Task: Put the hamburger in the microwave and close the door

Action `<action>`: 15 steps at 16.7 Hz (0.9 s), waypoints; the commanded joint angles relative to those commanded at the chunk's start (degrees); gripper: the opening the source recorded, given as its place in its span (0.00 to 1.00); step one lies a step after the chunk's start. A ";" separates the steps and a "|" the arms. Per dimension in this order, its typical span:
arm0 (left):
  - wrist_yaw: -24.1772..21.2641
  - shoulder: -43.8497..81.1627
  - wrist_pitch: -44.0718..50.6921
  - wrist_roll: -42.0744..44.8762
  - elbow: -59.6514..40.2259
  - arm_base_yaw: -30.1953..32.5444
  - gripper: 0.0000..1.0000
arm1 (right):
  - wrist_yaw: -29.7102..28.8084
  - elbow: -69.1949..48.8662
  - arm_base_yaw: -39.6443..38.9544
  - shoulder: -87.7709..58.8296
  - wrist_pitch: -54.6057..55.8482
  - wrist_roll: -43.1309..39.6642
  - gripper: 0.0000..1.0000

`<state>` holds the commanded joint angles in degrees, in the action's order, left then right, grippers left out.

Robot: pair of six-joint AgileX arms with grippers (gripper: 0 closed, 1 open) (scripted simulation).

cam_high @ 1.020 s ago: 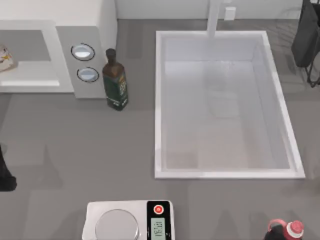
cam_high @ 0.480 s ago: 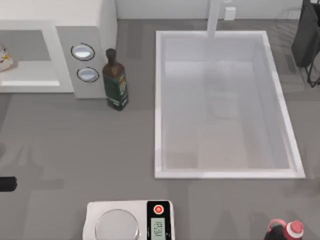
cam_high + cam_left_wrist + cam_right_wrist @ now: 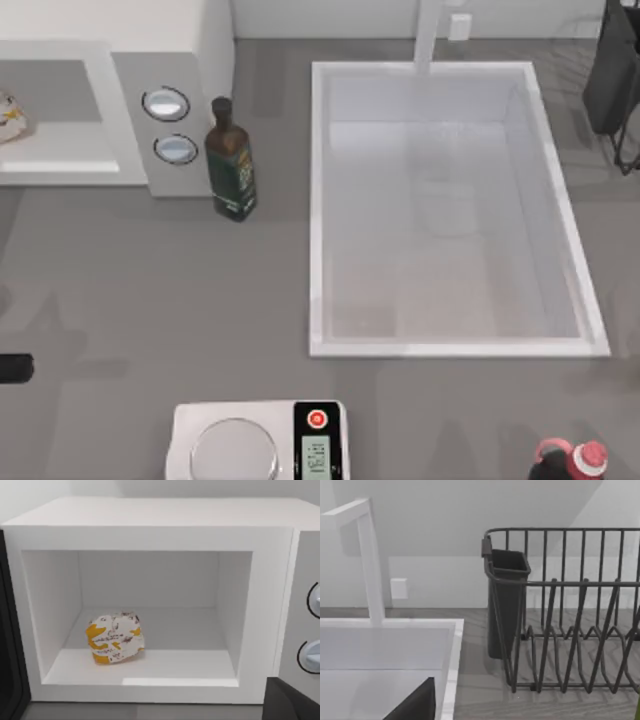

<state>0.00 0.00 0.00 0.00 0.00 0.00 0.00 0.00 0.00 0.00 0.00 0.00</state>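
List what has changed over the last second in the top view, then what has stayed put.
The dark shape of the left arm at the table's left edge drew back: a second ago it stood taller there, now a short stub is left. Nothing was taken hold of or let go. The hamburger lies as before inside the microwave; the bottle, sink and scale kept their places.

No words or numbers can be read. The bottle (image 3: 231,165) has a label with marks too small to make out, and the scale (image 3: 258,441) has a small display whose figures are illegible beside a red button.
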 joint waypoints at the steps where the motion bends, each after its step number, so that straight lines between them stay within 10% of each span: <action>1: 0.00 0.02 0.00 0.00 -0.02 -0.01 0.00 | 0.00 0.00 0.00 0.00 0.00 0.00 1.00; 15: 20.41 7.43 -6.56 0.13 -0.92 20.41 0.00 | 0.00 0.00 0.00 0.00 0.00 0.00 1.00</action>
<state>20.41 7.43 -6.56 0.13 -0.92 20.41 0.00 0.00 0.00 0.00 0.00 0.00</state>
